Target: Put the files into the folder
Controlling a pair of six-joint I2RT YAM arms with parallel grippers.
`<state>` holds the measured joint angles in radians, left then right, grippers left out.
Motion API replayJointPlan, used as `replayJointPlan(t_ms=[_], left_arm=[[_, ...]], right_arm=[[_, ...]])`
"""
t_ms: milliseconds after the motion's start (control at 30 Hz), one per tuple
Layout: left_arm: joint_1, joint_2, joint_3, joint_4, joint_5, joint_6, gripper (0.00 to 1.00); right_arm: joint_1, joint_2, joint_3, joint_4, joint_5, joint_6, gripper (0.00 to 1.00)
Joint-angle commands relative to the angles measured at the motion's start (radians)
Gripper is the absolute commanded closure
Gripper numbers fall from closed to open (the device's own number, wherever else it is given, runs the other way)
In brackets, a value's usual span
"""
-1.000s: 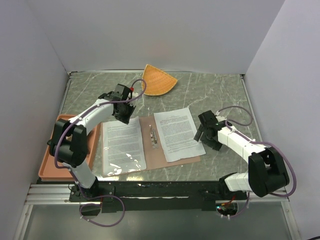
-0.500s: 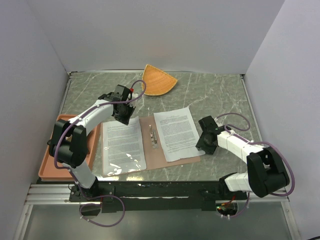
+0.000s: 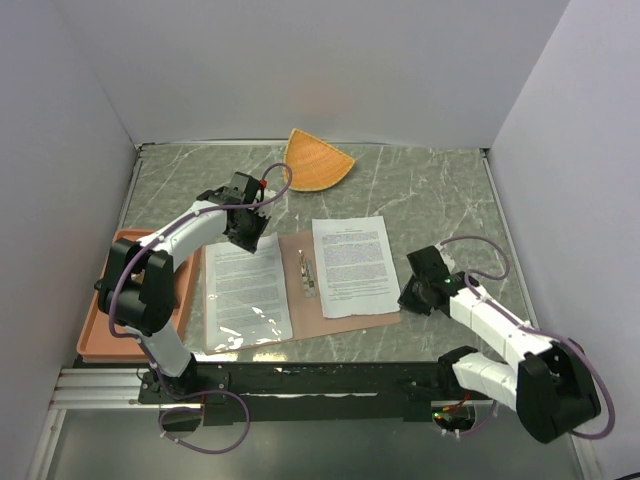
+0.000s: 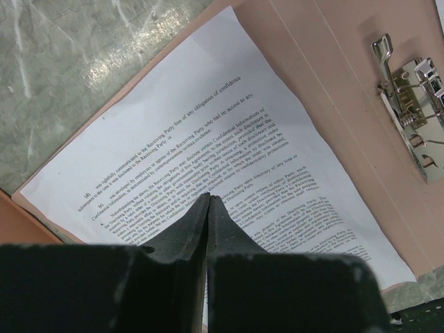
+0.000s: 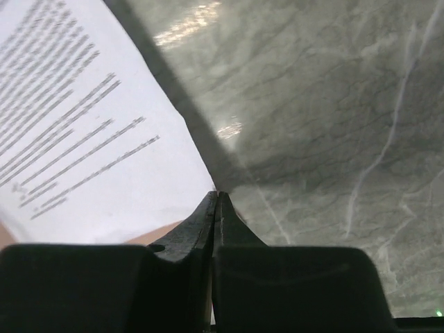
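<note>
Now I am nudging the right file [image 3: 350,265] square onto the folder [image 3: 300,312], right gripper [image 5: 216,196] newly pressed together, left gripper [image 4: 209,200] already shut.

Grey-green marbled tabletop [image 3: 430,185] fills the middle of the frame, plain white walls [image 3: 300,60] box it in, soft glare lower left.

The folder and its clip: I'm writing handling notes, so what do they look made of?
The folder looks like thin card with a matte reddish-brown finish: flat, dull, no glare. The clip looks like polished metal, probably steel: silvery, with bright reflections and a coiled spring.
</note>
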<state>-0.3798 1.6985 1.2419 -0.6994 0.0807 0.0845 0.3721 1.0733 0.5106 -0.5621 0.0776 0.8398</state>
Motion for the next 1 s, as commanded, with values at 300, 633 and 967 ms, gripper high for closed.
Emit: replayJointPlan(t_ms=[300, 633, 967], left_arm=[[0.004, -0.022, -0.004, 0.017, -0.006, -0.019, 0.92], [0.004, -0.017, -0.006, 0.021, 0.001, -0.028, 0.93], [0.004, -0.022, -0.018, 0.021, -0.007, -0.008, 0.93]], right_arm=[[0.059, -0.101, 0.006, -0.032, -0.062, -0.047, 1.00], [0.188, 0.011, 0.041, -0.031, -0.098, -0.070, 1.00], [0.205, 0.040, 0.175, -0.169, -0.042, -0.162, 0.54]])
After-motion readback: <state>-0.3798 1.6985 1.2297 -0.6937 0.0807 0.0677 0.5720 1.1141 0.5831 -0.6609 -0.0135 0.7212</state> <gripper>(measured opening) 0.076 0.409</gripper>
